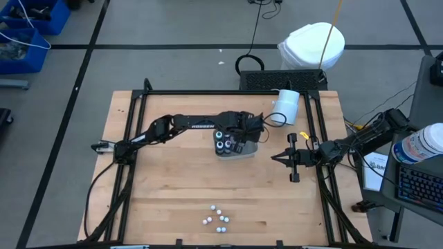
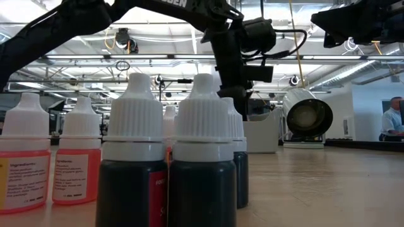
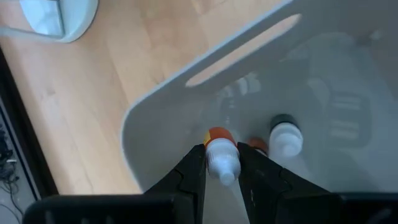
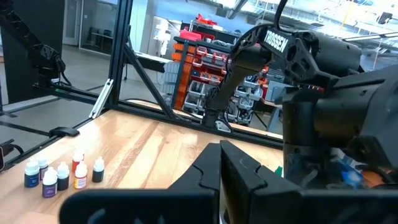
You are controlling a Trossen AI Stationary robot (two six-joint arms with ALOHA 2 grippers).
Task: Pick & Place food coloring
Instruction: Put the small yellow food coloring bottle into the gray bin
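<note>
- Looking down, I see a wooden table (image 1: 180, 187) inside a black frame, my two dark arms reaching over it from either side.
- My left arm stretches from the left edge toward the middle of the table, ending above a grey tray (image 1: 239, 151).
- My right arm waits near the right edge, well apart from the tray, its right pincer (image 1: 274, 158) pointing toward the middle with its fingers pressed fully together on nothing.
- A white cylinder (image 1: 286, 105) lies on its side near the far edge, just beyond the tray.
- The grey tray (image 3: 161, 124) sits near the centre of the table; it has a long slot cut in its rim.
- My left pincer (image 3: 222, 171) is down inside the tray, its fingers a little apart and open around the white cap of an orange bottle (image 3: 221, 155).
- A second bottle (image 3: 285, 137) with a white cap stands in the tray just beside the one I am about to grip.
- Dark bottles (image 1: 223, 140) show in the tray from above, beside my left pincer.
- A loose cluster of small bottles (image 1: 217, 216) stands near the front edge of the table, well apart from the tray; up close, two are orange (image 2: 77, 157) and two are dark (image 2: 202, 164), all white-capped.
</note>
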